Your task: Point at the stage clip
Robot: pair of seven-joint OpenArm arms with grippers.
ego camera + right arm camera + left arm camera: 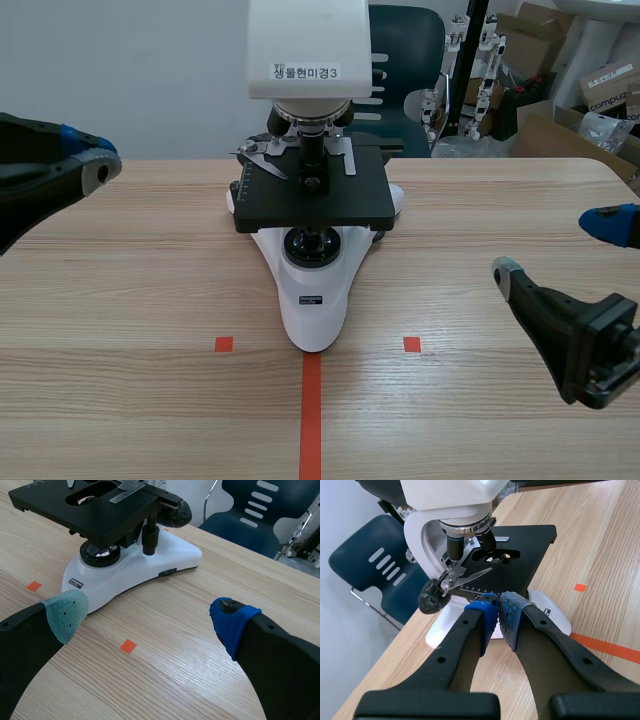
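Clenching its empty left hand (pixel 498 609) into a pointer, the robot is aiming at the silver metal stage clip (pixel 470 576) on the white microscope's black stage (pixel 540 540); the right hand (pixel 150 612) is hanging released.

My left hand (pixel 92 158) hangs closed at the frame's upper left; my right hand (pixel 553 245), lower right, is spread wide.
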